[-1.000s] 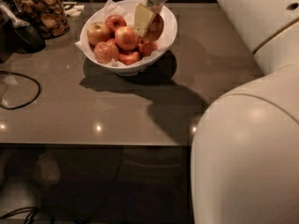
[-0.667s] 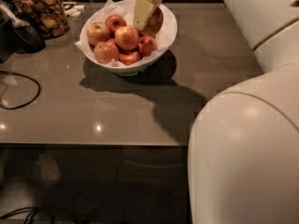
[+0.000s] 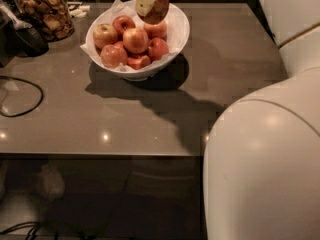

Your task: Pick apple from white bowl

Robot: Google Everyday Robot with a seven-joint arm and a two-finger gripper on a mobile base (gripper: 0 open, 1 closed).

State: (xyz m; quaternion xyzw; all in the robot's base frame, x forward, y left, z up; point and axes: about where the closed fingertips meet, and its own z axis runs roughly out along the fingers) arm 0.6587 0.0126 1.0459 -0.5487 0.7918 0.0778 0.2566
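Grey-brown worktop, glossy, w/ small light spots near its front edge. White bowl stood far-centre on it, lined w/ crumpled white paper that stuck out past the rim on the left. Gripper came in from the top edge, over the far side of the bowl. Fingers were closed on the apple: one cream finger lay across its left face, the other was hidden behind the fruit. Apple was dark red, at the far-right part of the bowl, above the rest of the pile. Couldn't tell if it touched the fruit below. Other apples, approx. six or seven, red w/ yellow patches, were heaped in the bowl's left and middle. Glass jar of brown snacks sat at far left, apart from the bowl. Black cable looped on the left of the worktop. Robot's white body filled the near right.
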